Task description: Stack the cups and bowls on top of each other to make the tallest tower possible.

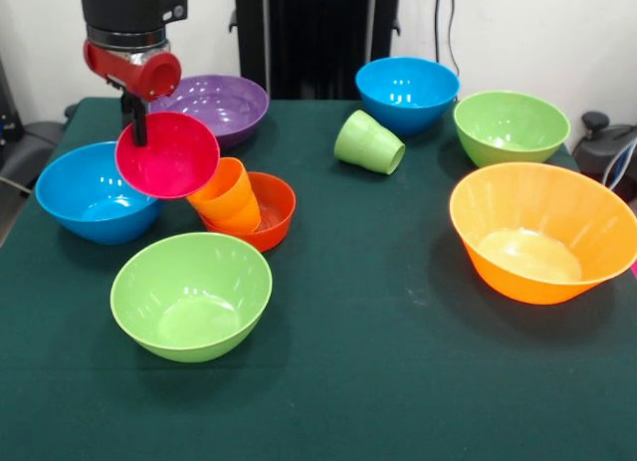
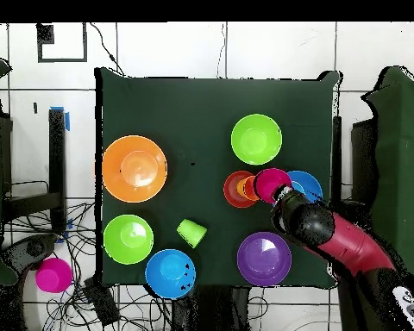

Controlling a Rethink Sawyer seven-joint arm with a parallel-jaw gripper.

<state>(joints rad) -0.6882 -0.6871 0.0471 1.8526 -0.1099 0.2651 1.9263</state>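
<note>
My gripper point(image 1: 140, 132) is shut on the rim of the magenta bowl point(image 1: 167, 154) and holds it tilted, its inside facing the front camera. Just below and right of it, the orange cup point(image 1: 229, 194) leans tilted inside the small red-orange bowl point(image 1: 269, 217). The magenta bowl's lower edge is at the cup's top; I cannot tell if they touch. In the overhead view the gripper point(image 2: 279, 196) is at the magenta bowl point(image 2: 272, 184), beside the red-orange bowl point(image 2: 236, 189). The light green cup point(image 1: 369, 142) lies on its side mid-table.
A blue bowl point(image 1: 95, 192) sits at left in the front view, the purple bowl point(image 1: 214, 105) behind it, a green bowl point(image 1: 191, 294) in front. A second blue bowl point(image 1: 406, 91), a green bowl point(image 1: 510, 125) and the large orange bowl point(image 1: 542, 232) stand at right.
</note>
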